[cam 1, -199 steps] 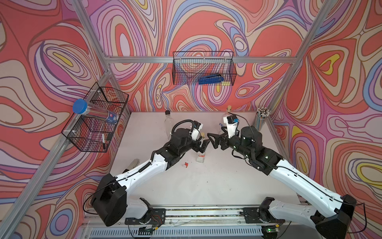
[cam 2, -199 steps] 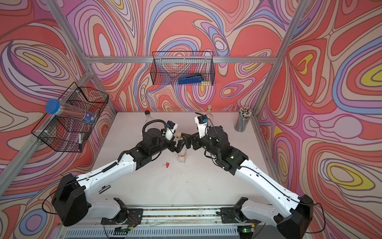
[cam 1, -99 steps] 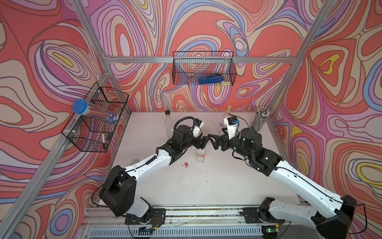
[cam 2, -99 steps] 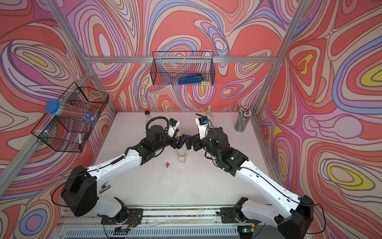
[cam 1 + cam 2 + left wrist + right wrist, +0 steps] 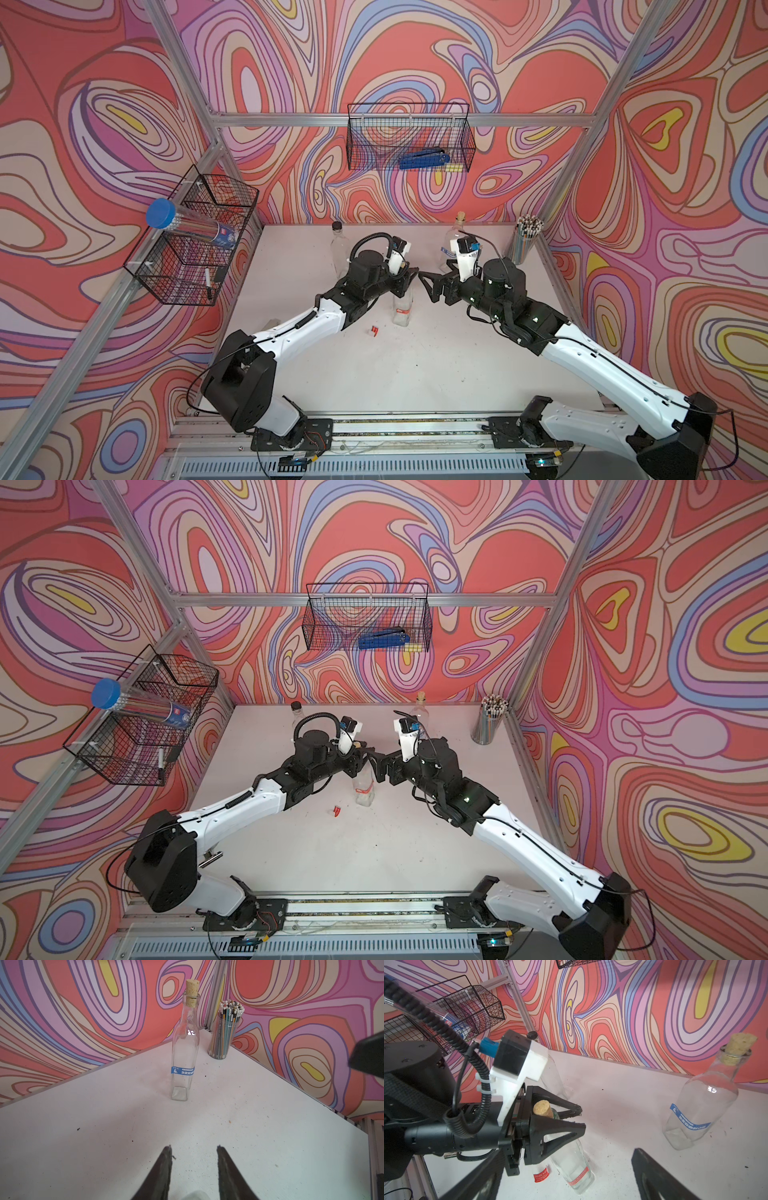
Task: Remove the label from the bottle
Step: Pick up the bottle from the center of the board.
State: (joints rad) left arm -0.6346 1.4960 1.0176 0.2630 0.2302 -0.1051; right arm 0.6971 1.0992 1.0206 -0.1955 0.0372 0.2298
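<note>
Swirly psychedelic walls all round, white bench (image 5: 374, 374) in the middle.

In both top views the bottle (image 5: 403, 301) stands mid-bench with its red label (image 5: 402, 311) banded round the lower part. The left hand (image 5: 406, 281) is clamped on the neck. The right hand (image 5: 427, 286) sits just beside it on the other side, spread wide and gripping nothing. A red scrap (image 5: 373, 331) lies near the bottle's base. Back by the wall there's a dark-capped bottle (image 5: 338, 249), a corked bottle with a blue label (image 5: 452, 245) and a cup of pencils (image 5: 524, 243).

The left wrist view is mostly that corked bottle with a blue label and the cup of pencils. The left hand's fingers (image 5: 162, 1174) poke in with a gap at the tips.

The right wrist view is the best look. The left hand pinches the glass neck right under the cork (image 5: 543, 1108), and the red scrap sits just beside the base. The right hand's own fingers (image 5: 660, 1178) are well apart.
</note>
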